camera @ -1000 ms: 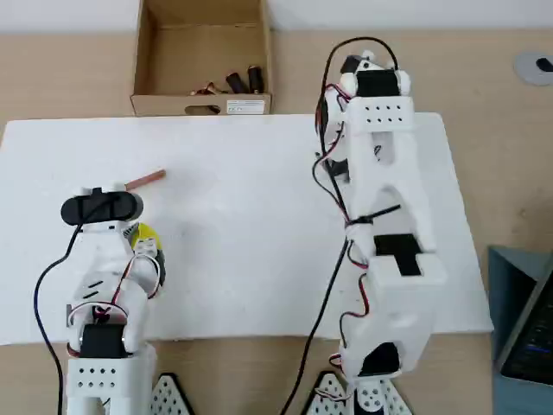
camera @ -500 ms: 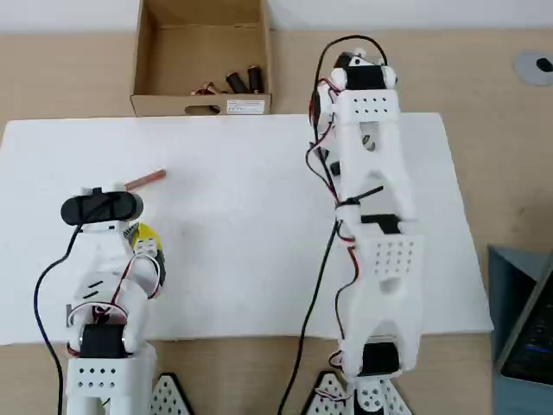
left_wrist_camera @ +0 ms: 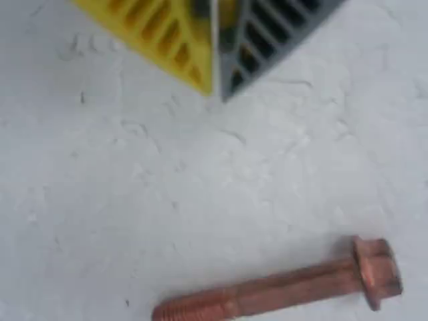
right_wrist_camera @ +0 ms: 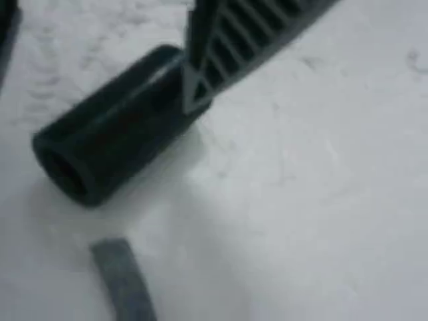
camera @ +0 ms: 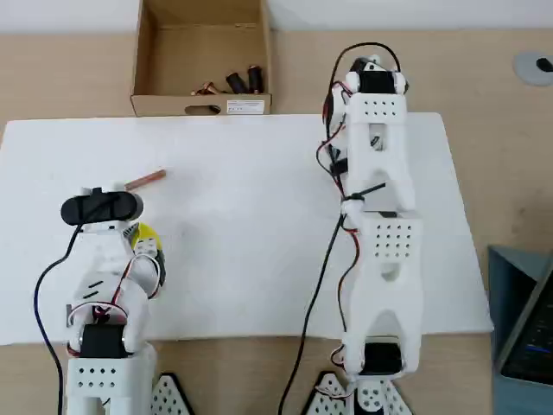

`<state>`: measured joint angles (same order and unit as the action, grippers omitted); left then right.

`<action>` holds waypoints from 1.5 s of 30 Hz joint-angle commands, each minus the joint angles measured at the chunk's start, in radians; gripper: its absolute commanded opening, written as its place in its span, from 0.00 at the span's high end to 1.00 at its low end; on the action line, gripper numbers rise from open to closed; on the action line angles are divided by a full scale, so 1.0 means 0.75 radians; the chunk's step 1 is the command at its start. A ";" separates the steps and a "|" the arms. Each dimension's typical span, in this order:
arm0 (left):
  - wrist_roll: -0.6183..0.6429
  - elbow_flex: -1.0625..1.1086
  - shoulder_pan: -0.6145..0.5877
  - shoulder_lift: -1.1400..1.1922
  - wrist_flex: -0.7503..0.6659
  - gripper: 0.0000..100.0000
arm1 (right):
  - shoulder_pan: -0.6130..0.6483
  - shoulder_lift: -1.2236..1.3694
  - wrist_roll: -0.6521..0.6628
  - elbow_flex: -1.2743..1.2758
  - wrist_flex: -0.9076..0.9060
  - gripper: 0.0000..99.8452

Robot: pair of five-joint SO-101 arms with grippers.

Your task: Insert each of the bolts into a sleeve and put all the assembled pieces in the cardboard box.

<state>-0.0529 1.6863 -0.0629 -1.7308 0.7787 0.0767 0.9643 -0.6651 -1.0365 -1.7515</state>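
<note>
1. Brown wooden table (camera: pixel 78 78) under a white foam sheet (camera: pixel 242 225); open cardboard box (camera: pixel 147 52) beyond the sheet's far edge, assembled pieces (camera: pixel 233 84) inside.
2. Right gripper (right_wrist_camera: pixel 144 80): jaws spread, one ribbed tip over an end of the black cylindrical sleeve (right_wrist_camera: pixel 114 140); best centred across mid-length before closing, lest the sleeve roll.
3. Left gripper (left_wrist_camera: pixel 215 67): yellow and grey jaws pressed together, just short of the copper-coloured flanged bolt (left_wrist_camera: pixel 281 294); to be spread before descent.
4. Sleeve: flat on the sheet, bore end open.
5. Bolt: flat on the sheet; grip near the head, thread left free.
</note>
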 commanded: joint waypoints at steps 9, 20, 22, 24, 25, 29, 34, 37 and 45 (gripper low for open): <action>-0.002 0.016 -0.012 -0.009 0.006 1.00 | -0.013 0.126 0.016 -0.177 0.008 0.80; -0.002 0.016 -0.012 -0.009 0.006 1.00 | -0.013 0.150 0.047 -0.171 0.008 0.98; -0.002 0.016 -0.012 -0.009 0.006 1.00 | -0.013 0.150 0.053 -0.177 0.008 0.99; -0.002 0.016 -0.012 -0.009 0.006 1.00 | -0.013 0.142 0.057 -0.181 0.008 0.99; -0.002 0.016 -0.012 -0.009 0.006 1.00 | -0.013 0.142 0.076 -0.189 0.008 0.99; -0.002 0.016 -0.012 -0.009 0.006 1.00 | -0.019 0.142 0.139 -0.330 -0.004 0.99; -0.002 0.016 -0.012 -0.009 0.004 1.00 | -0.011 0.142 0.268 -0.613 -0.047 0.99; -0.002 0.016 -0.012 -0.009 0.004 1.00 | -0.011 0.142 0.356 -0.768 -0.047 0.99; -0.004 0.014 -0.002 -0.009 0.002 1.00 | -0.017 -0.085 0.464 -0.791 -0.051 0.99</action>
<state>-0.0529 1.6863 -0.0629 -1.7308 0.7787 0.0752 1.0656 -0.3307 -1.6057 -1.7683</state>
